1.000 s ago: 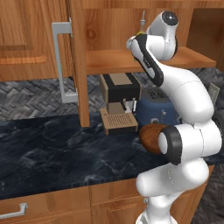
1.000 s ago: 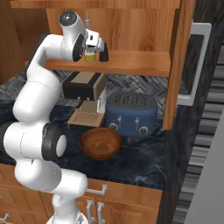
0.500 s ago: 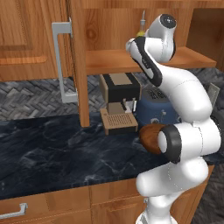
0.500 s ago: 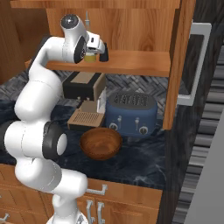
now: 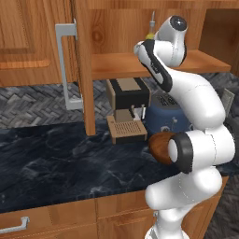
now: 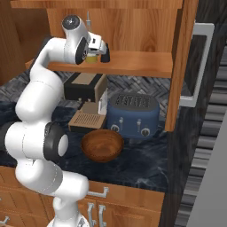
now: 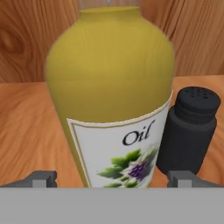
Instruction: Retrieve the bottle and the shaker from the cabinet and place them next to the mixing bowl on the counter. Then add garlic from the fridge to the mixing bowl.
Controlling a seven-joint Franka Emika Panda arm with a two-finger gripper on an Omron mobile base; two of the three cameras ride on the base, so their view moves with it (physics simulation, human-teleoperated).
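Note:
A yellow oil bottle [image 7: 111, 87] with a white label stands on the wooden cabinet shelf [image 7: 26, 127], very close in the hand view. A black shaker [image 7: 188, 131] stands just to its right, touching or nearly touching it. My gripper [image 7: 112, 179] is open, with one fingertip on each side of the bottle's base. In the right base view the gripper [image 6: 101, 49] reaches into the cabinet at the bottle [image 6: 91, 58]. The brown mixing bowl [image 6: 102, 145] sits on the dark counter below, half hidden by the arm in the left base view [image 5: 158, 145]. The garlic is out of view.
Under the shelf stand a coffee machine [image 6: 84, 88] and a blue toaster [image 6: 133, 115]. The open cabinet doors [image 5: 81, 65] [image 6: 179, 66] hang at either side. The dark marble counter [image 5: 56, 158] stretches to the left.
The hand has edged slightly closer to the bottle on the shelf. The jaws have stayed wide.

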